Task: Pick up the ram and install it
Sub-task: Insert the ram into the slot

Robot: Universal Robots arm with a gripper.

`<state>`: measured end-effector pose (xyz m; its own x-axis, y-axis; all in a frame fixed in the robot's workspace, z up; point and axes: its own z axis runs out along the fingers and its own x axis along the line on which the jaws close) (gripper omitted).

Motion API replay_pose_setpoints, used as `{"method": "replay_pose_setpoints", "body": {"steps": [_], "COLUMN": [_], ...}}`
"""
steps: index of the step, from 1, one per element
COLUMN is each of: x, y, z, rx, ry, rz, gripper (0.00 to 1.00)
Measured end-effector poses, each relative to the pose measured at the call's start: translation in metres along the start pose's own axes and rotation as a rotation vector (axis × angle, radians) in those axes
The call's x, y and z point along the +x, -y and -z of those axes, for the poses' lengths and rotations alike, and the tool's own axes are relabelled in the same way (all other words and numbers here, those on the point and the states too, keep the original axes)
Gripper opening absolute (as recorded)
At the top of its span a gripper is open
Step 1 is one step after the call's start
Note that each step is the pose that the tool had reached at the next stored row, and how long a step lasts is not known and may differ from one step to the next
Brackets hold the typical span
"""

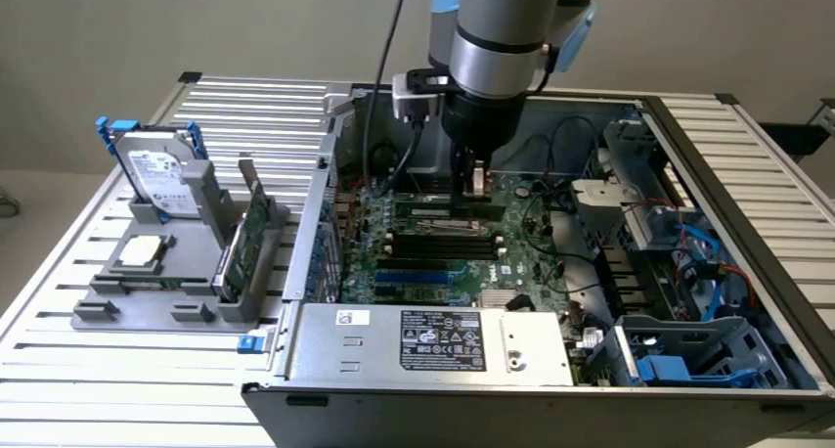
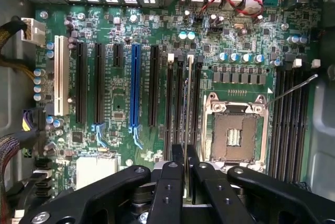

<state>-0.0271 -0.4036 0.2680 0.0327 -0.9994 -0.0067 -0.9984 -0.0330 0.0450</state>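
Gripper (image 2: pixel 185 161) clamps the ram (image 2: pixel 187 103) over the motherboard (image 2: pixel 120 103).
The stick hangs edge-down, its long axis parallel with the black slots (image 2: pixel 170 109) beneath.

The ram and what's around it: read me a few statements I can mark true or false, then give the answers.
1. Inside the open case, the gripper is shut on the ram at the black slots of the motherboard. True.
2. The hard drive with blue handles stands in the gray holder outside the case. True.
3. The ram rests in the gray holder. False: the gripper holds it inside the case.
4. A fan covers the processor socket. False: the socket is uncovered.
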Motion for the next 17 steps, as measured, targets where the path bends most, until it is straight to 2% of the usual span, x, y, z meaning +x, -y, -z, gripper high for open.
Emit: {"method": "replay_pose_setpoints", "body": {"steps": [17], "x": [0.007], "y": [0.0012], "z": [-0.0308], "rx": [0.0000], "ry": [0.0000], "rz": [0.000], "gripper": [0.14]}}
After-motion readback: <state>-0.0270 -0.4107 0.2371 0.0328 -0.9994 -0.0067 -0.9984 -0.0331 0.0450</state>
